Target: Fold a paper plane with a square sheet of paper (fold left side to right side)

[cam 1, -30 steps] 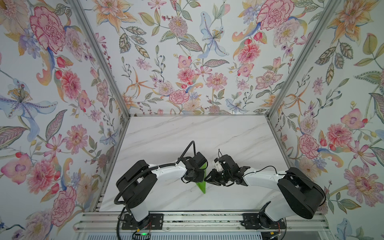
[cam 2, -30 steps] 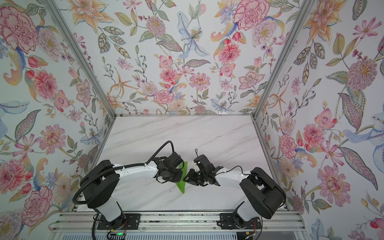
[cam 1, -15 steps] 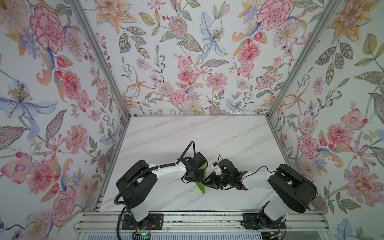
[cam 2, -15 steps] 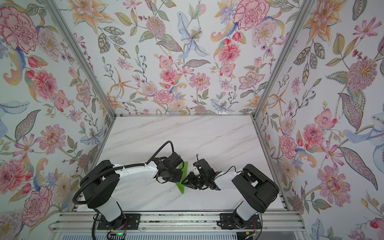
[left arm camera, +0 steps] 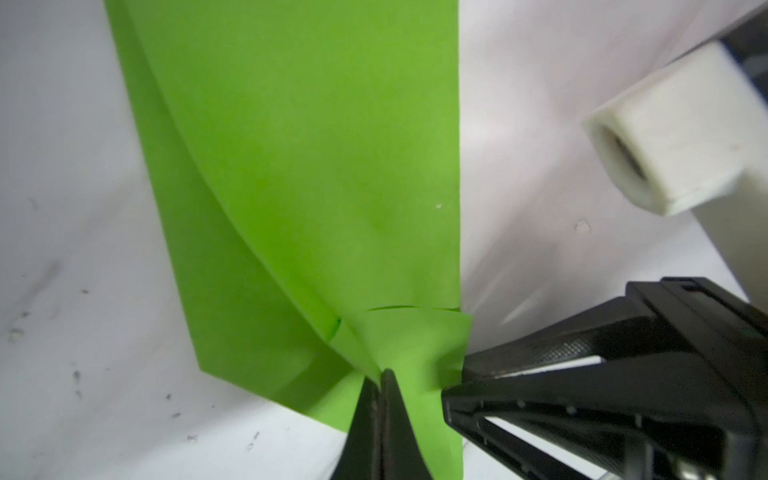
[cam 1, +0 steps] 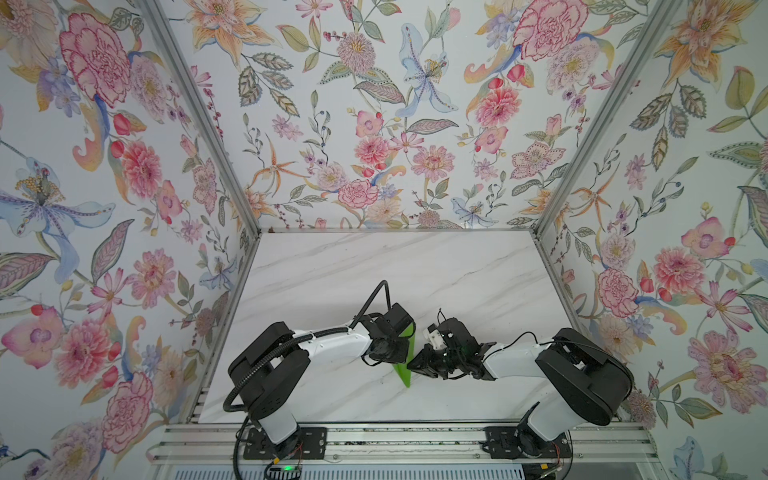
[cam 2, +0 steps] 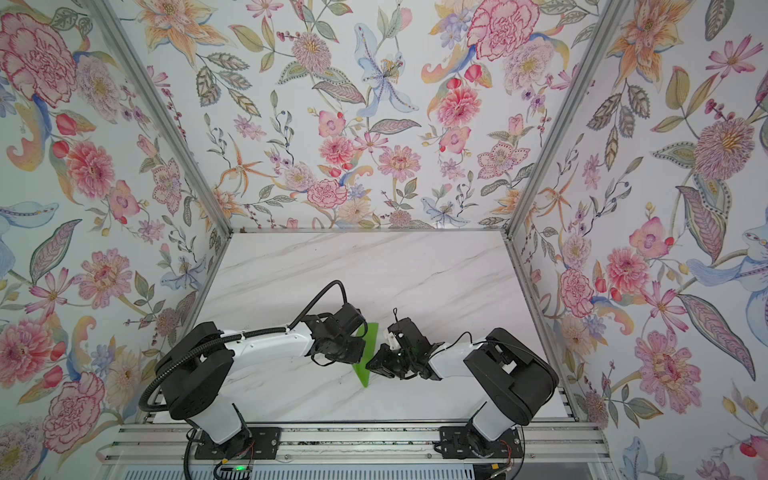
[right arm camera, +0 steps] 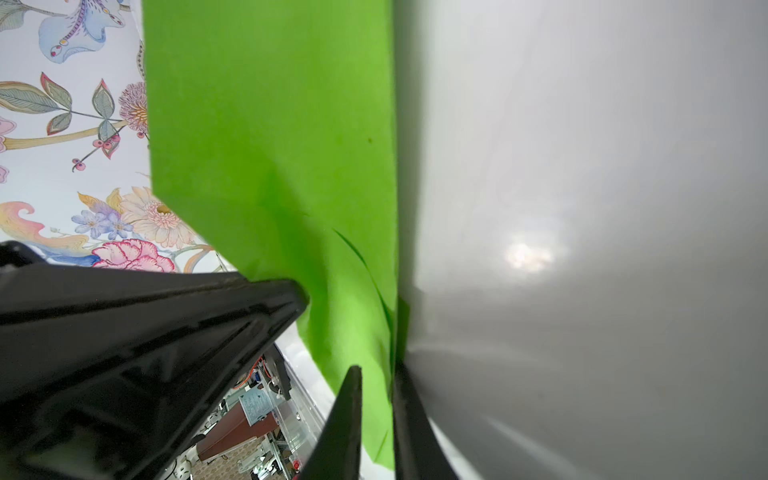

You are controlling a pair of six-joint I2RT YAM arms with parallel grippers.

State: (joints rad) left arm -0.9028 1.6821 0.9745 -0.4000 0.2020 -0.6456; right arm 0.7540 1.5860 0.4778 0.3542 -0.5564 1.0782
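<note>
Green paper (cam 1: 404,374) is folded into a narrow pointed strip, sitting near the front middle of the marble table (cam 1: 374,270), right between both grippers. Left gripper (left arm camera: 380,374) is pinched tight on a fold of it. Right gripper (right arm camera: 376,374) straddles the paper's edge, jaws nearly together. Can't tell if it's actually clamping.

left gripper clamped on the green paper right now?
Yes, in the left wrist view the left gripper has its two black fingers pressed together with a fold of the green paper pinched between them.
</note>
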